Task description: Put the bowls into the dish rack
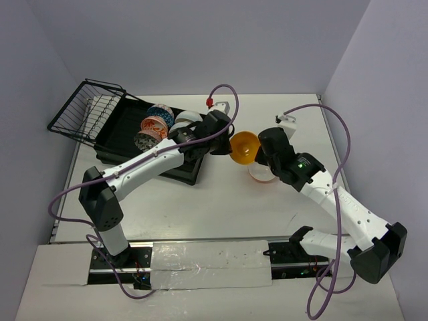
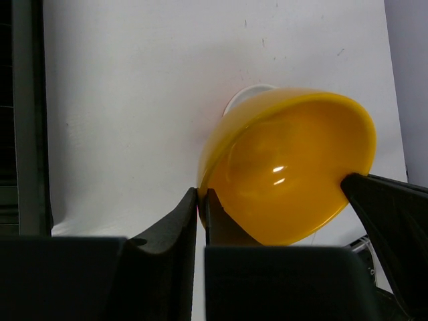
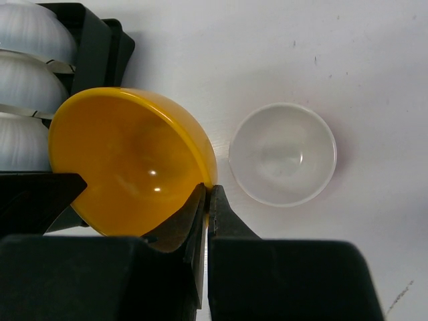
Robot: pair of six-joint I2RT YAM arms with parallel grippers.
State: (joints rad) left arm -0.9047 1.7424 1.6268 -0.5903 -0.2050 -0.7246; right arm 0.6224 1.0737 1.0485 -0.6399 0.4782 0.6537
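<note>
Yellow bowl: the yellow bowl (image 1: 244,147) hung tilted on its side above the middle of the table (image 1: 221,214), off the right end of the dish rack (image 1: 114,155), with one arm on either side of it.
Left gripper: the left gripper (image 2: 200,198) was clenched on the bowl's rim, fingers pinched thin with the wall between them.
Right gripper: the right gripper (image 3: 208,192) was clamped on the opposite part of the same rim, one finger inside and one outside.
Why held so: with both grips on one bowl in mid-air, this looked like a hand-over. The right arm probably could not reach the rack at the far left corner, so it passed the bowl to the left arm.
What the next move calls for: by my reading, the right fingers had to let go before the left arm swung away, or the two would pull against each other.
Rack contents: a blue-patterned bowl (image 1: 160,114), an orange-patterned bowl (image 1: 155,125), a grey bowl (image 1: 144,140) and white bowls (image 3: 27,73) stood on edge in a row, likely propped by the ribs.
Wire basket: the wire basket (image 1: 83,110) sat at the rack's far left end.
Waiting bowl: one pale bowl (image 3: 282,154) sat upright on the table right of centre, just beside the held one and not yet loaded.
Writing: no brand, label or readable text showed on anything.
</note>
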